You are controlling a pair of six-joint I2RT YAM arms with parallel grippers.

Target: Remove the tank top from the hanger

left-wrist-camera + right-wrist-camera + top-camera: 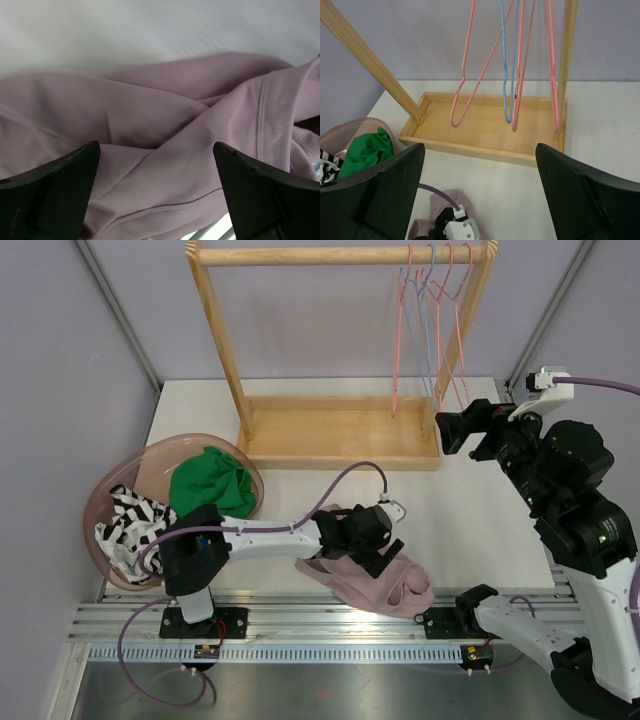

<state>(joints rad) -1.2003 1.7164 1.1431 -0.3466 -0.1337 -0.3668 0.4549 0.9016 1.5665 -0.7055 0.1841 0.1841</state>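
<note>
From above, the pink tank top (385,590) lies crumpled on the white tabletop (480,520) by the front rail, well apart from the hangers (430,330) on the wooden rack (340,255) at the back. The left arm (265,535) stretches over it, and its dark wrist covers part of the cloth, so the tips are hard to make out from here. The right arm (570,490) stands raised at the right, pointed towards the rack, its lower part cut off by the frame. A basket (140,462) at the left holds a green cloth (210,485) and a black-and-white one (125,525). In the left wrist view the left fingers (57,195) stand wide apart over folds of pink ribbed cloth, not closed on it; whether the tips touch it I can't tell. In the right wrist view the right fingers (587,200) are spread wide too, in the air. Beyond them hang three pink hangers and a blue one, tops cut off, and a scrap of the tank top shows at the bottom edge, partly hidden by the left arm.
</note>
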